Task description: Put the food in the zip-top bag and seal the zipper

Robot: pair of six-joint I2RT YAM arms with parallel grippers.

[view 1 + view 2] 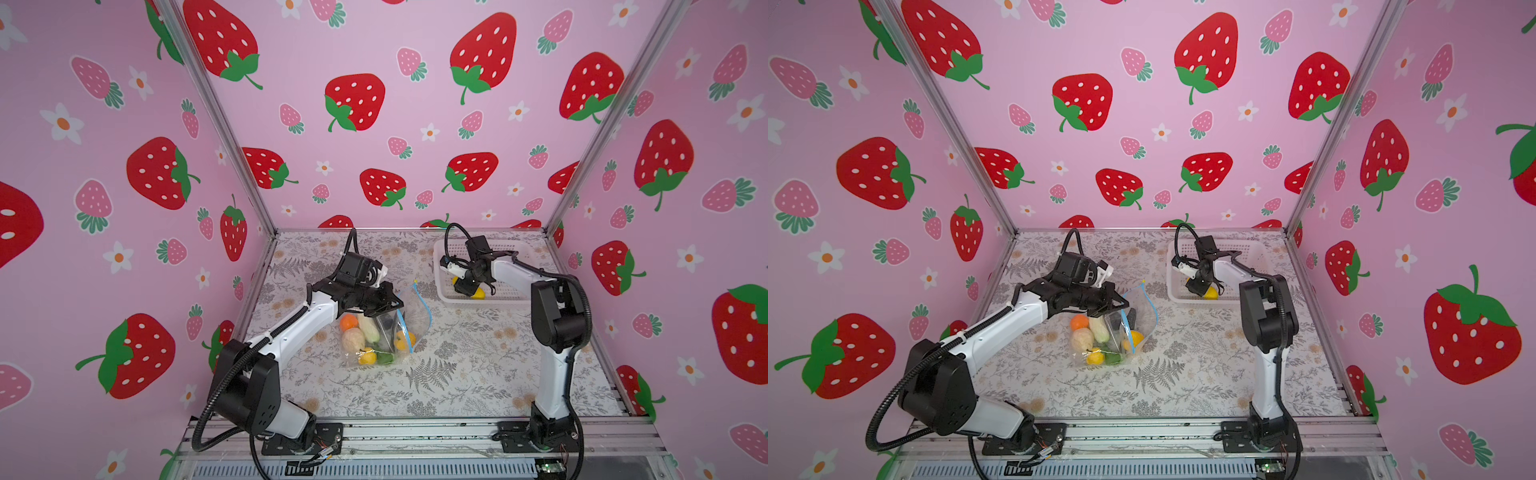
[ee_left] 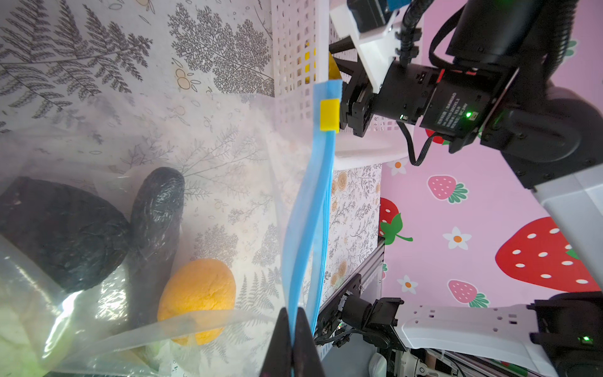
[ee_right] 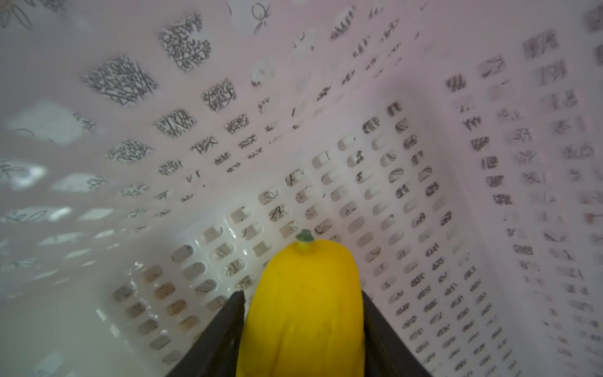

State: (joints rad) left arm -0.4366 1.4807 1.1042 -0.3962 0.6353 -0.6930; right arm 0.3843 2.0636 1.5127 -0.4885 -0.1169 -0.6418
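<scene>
Pink strawberry-print walls [image 1: 374,50] around a floral tablecloth [image 1: 465,374], two arms on it. Left gripper [image 2: 292,321] is clamped tight on the blue zipper [image 2: 321,182], holding that edge of the zip-top bag [image 1: 417,307] up off the cloth — the yellow slider tab [image 2: 329,115] sits at the strip's far end. Near the gripper the strip's two halves stand apart, so the mouth's open. Most of the food [image 1: 365,336] sits inside already: orange, beige, white, green, yellow and black pieces. Right gripper [image 3: 301,292] is down in the white basket [image 1: 498,300] at the far right, jaws pressed against both sides of a yellow toy squash [image 3: 303,326] — well apart from the bag.
</scene>
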